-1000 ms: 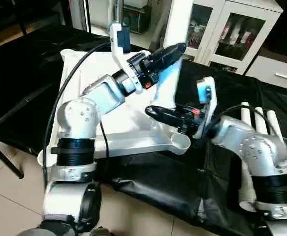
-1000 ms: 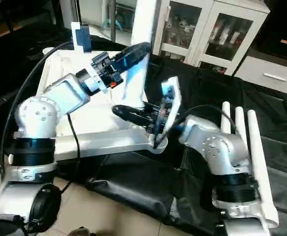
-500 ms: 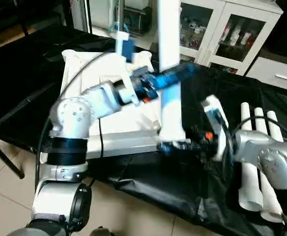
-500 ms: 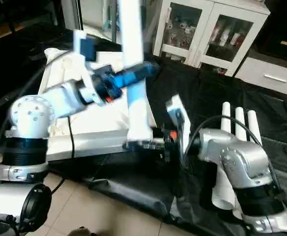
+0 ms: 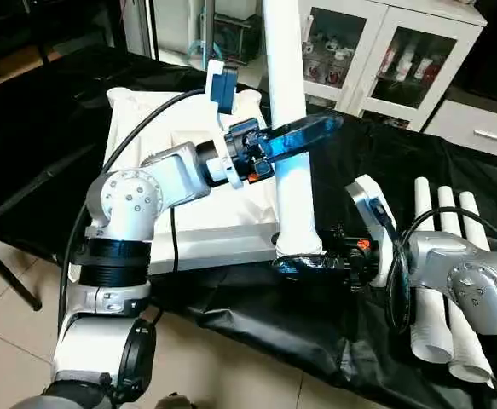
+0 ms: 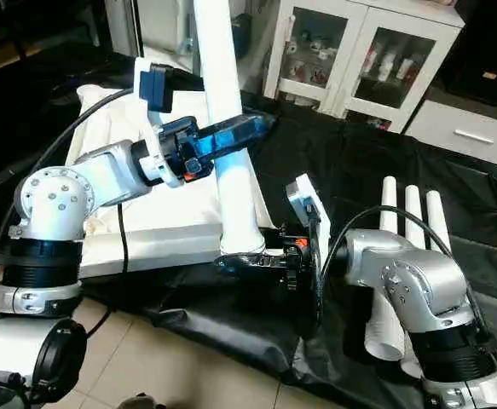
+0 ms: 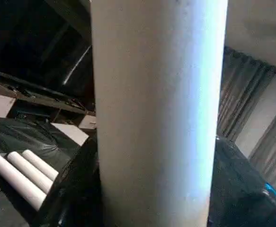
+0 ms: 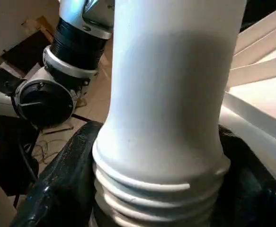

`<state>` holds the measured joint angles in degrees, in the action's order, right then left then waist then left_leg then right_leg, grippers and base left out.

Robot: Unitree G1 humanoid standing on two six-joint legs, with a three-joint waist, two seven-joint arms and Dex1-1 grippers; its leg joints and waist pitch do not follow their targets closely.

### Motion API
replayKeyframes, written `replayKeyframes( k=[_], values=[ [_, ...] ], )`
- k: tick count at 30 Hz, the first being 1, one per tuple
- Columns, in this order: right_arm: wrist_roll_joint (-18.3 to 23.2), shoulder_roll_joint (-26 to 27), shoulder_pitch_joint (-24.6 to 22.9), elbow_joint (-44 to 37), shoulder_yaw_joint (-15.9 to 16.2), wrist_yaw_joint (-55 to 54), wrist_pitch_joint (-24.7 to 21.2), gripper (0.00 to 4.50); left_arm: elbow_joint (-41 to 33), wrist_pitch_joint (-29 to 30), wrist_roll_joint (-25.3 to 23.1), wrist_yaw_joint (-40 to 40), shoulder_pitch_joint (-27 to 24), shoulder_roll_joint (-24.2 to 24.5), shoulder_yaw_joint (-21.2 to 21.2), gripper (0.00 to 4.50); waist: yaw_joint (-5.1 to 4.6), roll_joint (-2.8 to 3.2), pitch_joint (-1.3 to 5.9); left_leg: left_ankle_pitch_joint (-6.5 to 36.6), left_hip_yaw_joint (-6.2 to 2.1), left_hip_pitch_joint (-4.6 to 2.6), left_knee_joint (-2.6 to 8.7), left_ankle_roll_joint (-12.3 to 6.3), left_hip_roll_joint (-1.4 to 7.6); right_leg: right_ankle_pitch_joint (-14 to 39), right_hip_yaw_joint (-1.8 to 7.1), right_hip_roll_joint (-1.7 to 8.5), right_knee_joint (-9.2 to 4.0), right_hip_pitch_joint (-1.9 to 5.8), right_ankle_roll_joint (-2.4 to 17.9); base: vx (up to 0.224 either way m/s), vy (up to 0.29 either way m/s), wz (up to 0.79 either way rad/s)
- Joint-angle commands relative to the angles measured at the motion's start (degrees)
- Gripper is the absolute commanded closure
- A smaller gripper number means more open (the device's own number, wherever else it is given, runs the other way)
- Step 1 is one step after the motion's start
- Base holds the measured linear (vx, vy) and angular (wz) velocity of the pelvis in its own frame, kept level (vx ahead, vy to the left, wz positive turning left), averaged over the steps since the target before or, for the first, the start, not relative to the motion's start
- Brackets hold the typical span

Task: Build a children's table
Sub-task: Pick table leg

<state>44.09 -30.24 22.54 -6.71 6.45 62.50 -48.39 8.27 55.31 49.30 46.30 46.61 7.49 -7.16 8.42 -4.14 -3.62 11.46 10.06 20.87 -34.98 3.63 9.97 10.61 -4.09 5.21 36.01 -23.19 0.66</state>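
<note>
The white plastic square tabletop lies on the left of the black-covered surface, underside up. At its near right corner a long white tubular leg is held upright, its lower end in the air above the corner. My left claw is clamped across the middle of this leg, one black finger on either side. My right claw is clamped around the leg's ringed foot, above the tabletop's edge. Farther right, three more white tubular legs lie side by side on the black cover.
</note>
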Motion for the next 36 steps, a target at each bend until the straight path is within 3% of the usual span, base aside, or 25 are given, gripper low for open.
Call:
replayKeyframes(
  k=[1, 4, 9, 12, 15, 16, 18, 19, 20, 23, 29, 36],
  values=[
    [-0.58, -0.76, 0.27, -0.66, -0.59, 0.44, 0.89, 1.73, -0.22, 0.41, 0.21, 0.43, -0.25, 0.29, 0.18, 2.23, 0.18, 0.1, 4.24, 3.96, -0.92, -0.4, 3.97, -0.63, 2.89, 5.35, 2.75, 3.66, -3.63, 3.53, 12.4, 0.0, 0.0, 0.0],
    [-0.72, -0.8, 0.43, -0.44, -0.57, 0.47, 1.0, 1.73, 0.34, 0.63, 0.33, -0.64, -0.08, -0.01, -0.37, 2.49, 0.12, -0.1, 4.17, 4.58, -0.9, -0.38, 4.02, -0.35, 2.93, 6.46, 2.75, 3.69, -3.77, 3.55, 12.19, 0.0, 0.0, 0.0],
    [-1.2, -0.69, 0.49, -0.37, -0.66, 0.19, 1.48, 1.73, 1.63, -1.5, -0.56, -3.53, 0.75, -0.65, -1.74, 2.6, 0.15, 0.23, 4.25, 4.28, -0.97, -0.36, 3.98, -0.28, 2.92, 5.56, 2.75, 3.68, -3.66, 3.57, 12.25, 0.0, 0.0, 0.0],
    [-2.73, 0.11, 0.43, 0.15, -1.33, -1.73, 3.45, 1.73, 0.98, -4.47, -3.67, -7.99, 1.13, -0.99, -1.82, 2.61, 0.16, 0.19, 4.28, 4.28, -0.98, -0.29, 3.94, -0.26, 2.97, 5.14, 2.75, 3.76, -3.65, 3.59, 12.36, 0.0, 0.0, 0.0],
    [-2.56, 1.42, 0.81, 0.72, -2.72, -3.43, 4.18, 1.03, 0.5, -5.51, -5.22, -10.58, 1.36, -1.22, -1.88, 2.62, 0.07, 0.2, 4.32, 3.94, -1.05, -0.33, 3.96, -0.28, 3.05, 4.56, 2.74, 3.73, -3.56, 3.57, 12.46, 0.0, 0.0, 0.0],
    [-2.07, 2.87, 1.66, 1.31, -4.5, -5.41, 4.79, 1.01, -0.07, -6.99, -7.74, -13.01, 1.6, -1.05, -1.26, 2.62, 0.0, -0.15, 4.28, 3.94, -0.98, -0.3, 3.94, -0.24, 2.93, 4.8, 2.72, 3.66, -3.67, 3.62, 12.08, 0.0, 0.0, 0.0],
    [-2.8, 4.38, 2.66, 2.08, -6.18, -7.83, 7.11, 0.82, -0.57, -8.1, -9.89, -14.69, 1.9, -0.79, -0.39, 2.62, -0.04, 0.04, 4.32, 4.21, -1.0, -0.34, 4.01, -0.05, 2.95, 6.24, 2.7, 3.79, -3.81, 3.53, 11.64, 0.0, 0.0, 0.0],
    [-2.15, 5.43, 3.81, 3.14, -7.73, -9.64, 7.15, 0.69, -0.39, -8.36, -11.26, -16.68, 2.36, -0.77, -0.14, 2.62, -0.18, -0.32, 4.36, 3.86, -0.96, -0.31, 3.96, -0.08, 2.93, 5.97, 2.69, 3.68, -3.75, 3.59, 11.39, 0.0, 0.0, 0.0],
    [-1.61, 6.11, 4.58, 3.88, -8.75, -10.83, 7.06, 0.58, -0.21, -8.49, -12.02, -18.04, 2.68, -0.78, -0.02, 2.62, -0.26, -0.03, 4.31, 3.69, -1.03, -0.39, 4.01, -0.05, 2.92, 5.95, 2.64, 3.58, -3.66, 3.5, 11.31, 0.0, 0.0, 0.0],
    [0.04, 7.37, 7.04, 6.38, -11.29, -14.77, 5.02, 0.37, 0.14, -9.46, -13.73, -20.77, 3.49, -0.67, 0.52, 2.62, -0.38, -0.09, 4.29, 3.34, -1.05, -0.41, 4.0, -0.39, 2.88, 6.25, 2.69, 3.59, -3.62, 3.52, 10.34, 0.0, 0.0, 0.0],
    [-1.35, 8.37, 9.03, 8.59, -11.91, -17.66, 3.81, 0.03, 0.31, -9.74, -15.39, -22.21, 3.75, -0.49, 2.21, 2.62, -0.13, -0.04, 4.54, 0.68, -0.79, -0.47, 3.74, -0.88, 2.72, 1.45, 2.59, 3.39, -3.15, 3.39, 12.37, 0.0, 0.0, 0.0],
    [-2.36, 8.26, 9.95, 8.8, -9.78, -18.7, 1.58, 0.0, -0.43, -9.55, -15.97, -21.14, 3.35, -0.96, 3.29, 2.62, -0.18, -0.15, 4.38, 2.02, -0.81, -0.35, 3.92, -0.14, 2.69, 3.51, 2.66, 3.53, -3.41, 3.57, 11.6, 0.0, 0.0, 0.0]
  ],
)
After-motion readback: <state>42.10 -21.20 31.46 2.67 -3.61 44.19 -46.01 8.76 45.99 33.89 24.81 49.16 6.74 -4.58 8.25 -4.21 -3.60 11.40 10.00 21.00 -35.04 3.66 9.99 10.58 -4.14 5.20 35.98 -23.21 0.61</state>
